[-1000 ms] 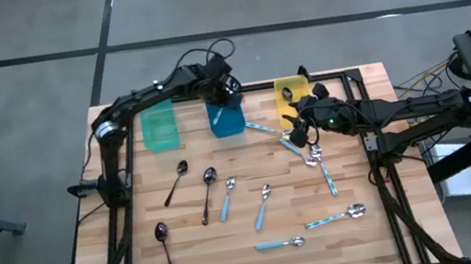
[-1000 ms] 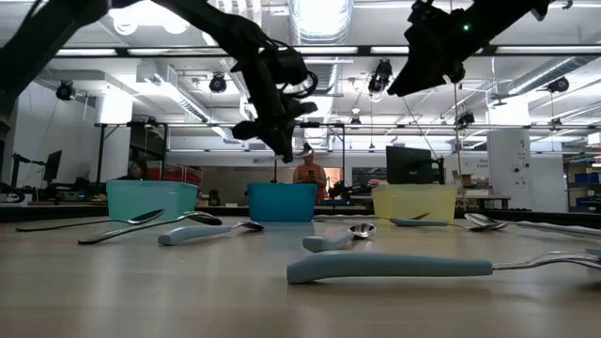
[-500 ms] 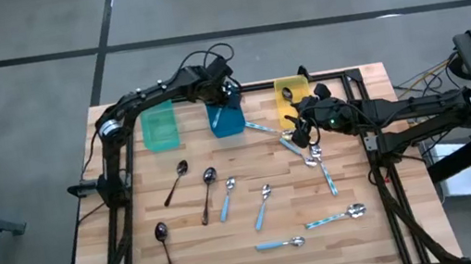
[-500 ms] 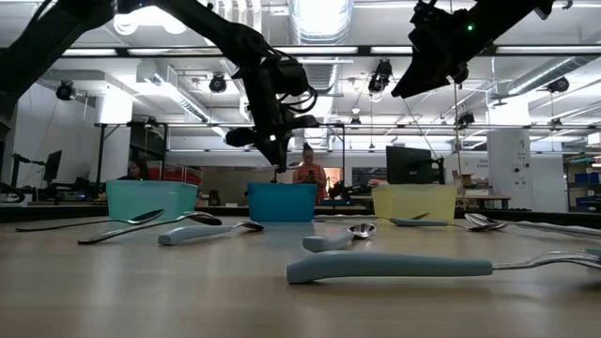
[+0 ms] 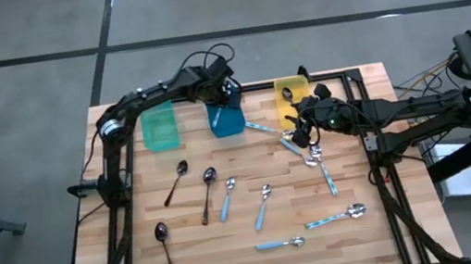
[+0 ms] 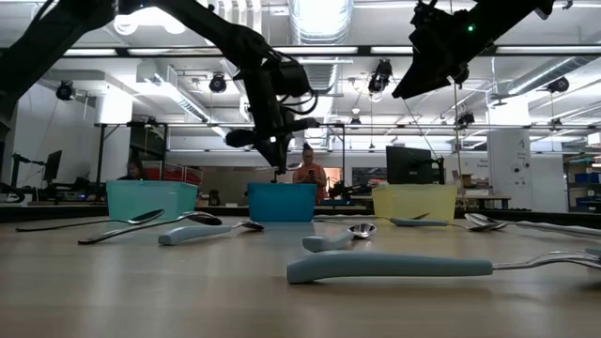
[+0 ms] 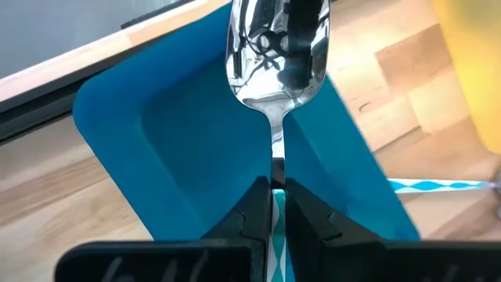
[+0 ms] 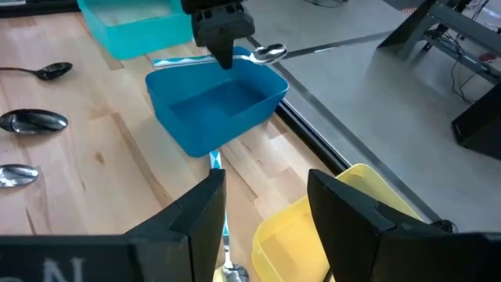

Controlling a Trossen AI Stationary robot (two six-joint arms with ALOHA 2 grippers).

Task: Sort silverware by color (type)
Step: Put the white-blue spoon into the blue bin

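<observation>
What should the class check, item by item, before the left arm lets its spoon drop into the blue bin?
1. Left gripper shut on the blue-handled spoon: ok.
2. Spoon over the blue bin, not the teal bin: ok.
3. Blue bin free of other spoons: ok, its inside shows bare.
4. Right gripper clear of the drop: ok, open beside the yellow bin.
5. Spoon low enough to land inside: cannot tell.
</observation>
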